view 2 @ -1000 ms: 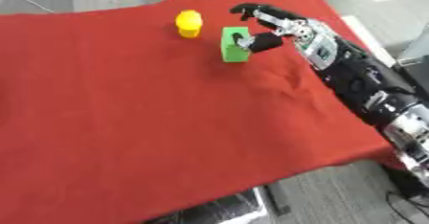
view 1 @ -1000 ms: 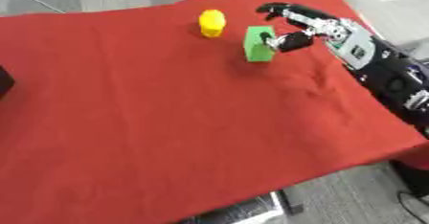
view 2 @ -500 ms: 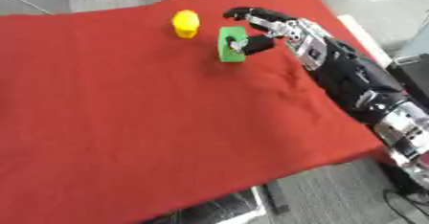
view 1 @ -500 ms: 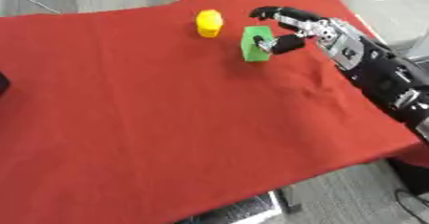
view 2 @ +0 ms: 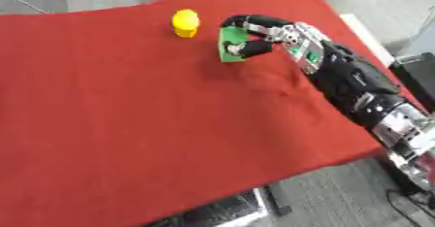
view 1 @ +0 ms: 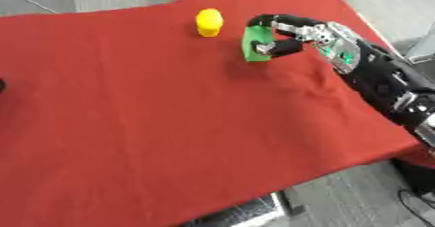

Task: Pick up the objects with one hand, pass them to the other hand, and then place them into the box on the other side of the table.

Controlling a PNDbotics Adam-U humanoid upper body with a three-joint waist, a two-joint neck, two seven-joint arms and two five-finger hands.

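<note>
A green block [view 1: 254,45] stands on the red tablecloth [view 1: 153,124] at the far right. My right hand [view 1: 287,33] comes in from the right; its fingers curl over the block's top and its thumb presses the near side, so it is shut on the block. A small yellow object [view 1: 208,22] sits just left of the block, apart from it. My left hand shows in neither view.
A dark object [view 1: 2,85] barely shows at the left edge of the left eye view. Grey floor lies beyond the table's far and near edges. My right forearm [view 2: 357,88] lies along the table's right side.
My right hand has closed around the green block, fingers now over its top and thumb against it. The block has stayed in place. The yellow object has not moved.
</note>
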